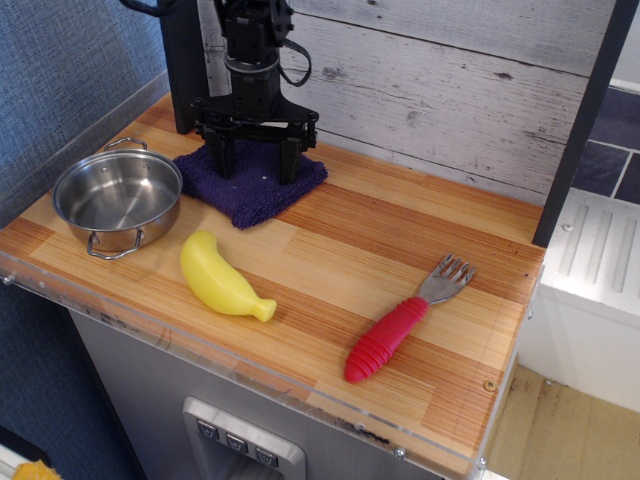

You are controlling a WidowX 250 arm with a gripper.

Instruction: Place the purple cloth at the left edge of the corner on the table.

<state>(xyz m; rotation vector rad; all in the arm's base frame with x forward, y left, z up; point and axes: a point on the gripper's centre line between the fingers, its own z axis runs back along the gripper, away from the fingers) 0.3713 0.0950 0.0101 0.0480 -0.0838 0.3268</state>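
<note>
Gripper (pixel 256 160) spread wide, fingertips pressed on cloth (pixel 250 185) directly beneath. Cloth flat on table (pixel 400 250), ungrasped. Closing, lifting, carrying to corner all outstanding.

Single view only; no second view to share coverage with. Set high and in front of the table (pixel 400 250), off its front-right side, looking down at an angle toward the back-left corner. Middle distance: nearly the whole tabletop in frame, front acrylic edge running diagonally from left-centre to bottom right. Plank wall (pixel 450 80) behind the table filling the upper frame; blue textured wall (pixel 60 70) at the table's left side; cabinet front (pixel 240 440) below the front edge; white unit (pixel 590 290) beyond the right end, cropped by the frame.
</note>
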